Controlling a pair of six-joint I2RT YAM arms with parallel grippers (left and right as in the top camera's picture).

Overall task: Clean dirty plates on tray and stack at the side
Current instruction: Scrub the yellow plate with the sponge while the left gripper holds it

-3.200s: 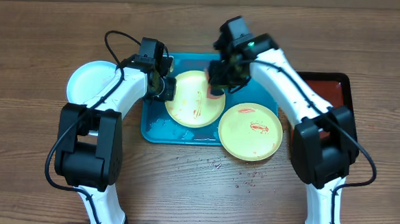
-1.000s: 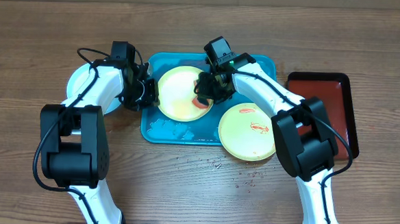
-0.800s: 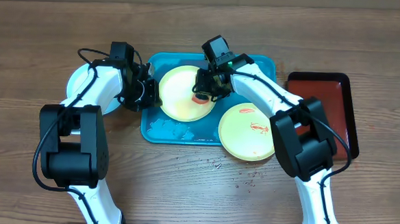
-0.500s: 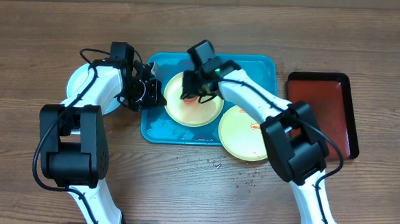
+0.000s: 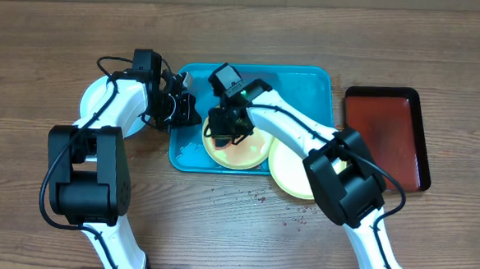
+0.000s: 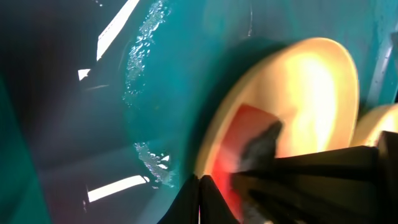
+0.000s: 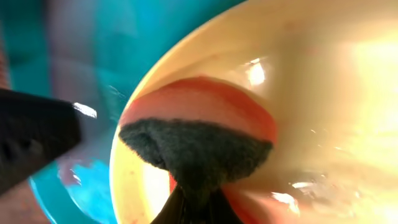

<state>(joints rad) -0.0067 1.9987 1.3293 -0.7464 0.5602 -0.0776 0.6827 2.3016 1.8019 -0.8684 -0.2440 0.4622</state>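
Note:
The turquoise tray (image 5: 308, 84) holds a pale yellow-green plate (image 5: 247, 151) near its front edge. My right gripper (image 5: 224, 127) is shut on a red sponge with a dark scouring side (image 7: 199, 143) and presses it on that plate's (image 7: 323, 93) left part. My left gripper (image 5: 188, 113) sits at the tray's left side, its fingers (image 6: 200, 199) closed at the plate's rim (image 6: 208, 155). A second yellow-green plate (image 5: 292, 170) lies at the tray's front right corner, partly under my right arm. A pale blue-white plate (image 5: 100, 98) lies on the table left of the tray.
A dark red black-rimmed tray (image 5: 388, 134) stands at the right. White foam (image 5: 191, 152) lies in the turquoise tray's front left corner. Small red crumbs (image 5: 289, 215) are scattered on the wooden table in front of the tray.
My right gripper has swept the sponge leftward across the plate. The plate has slid toward the tray's front edge. The left gripper has turned somewhat.

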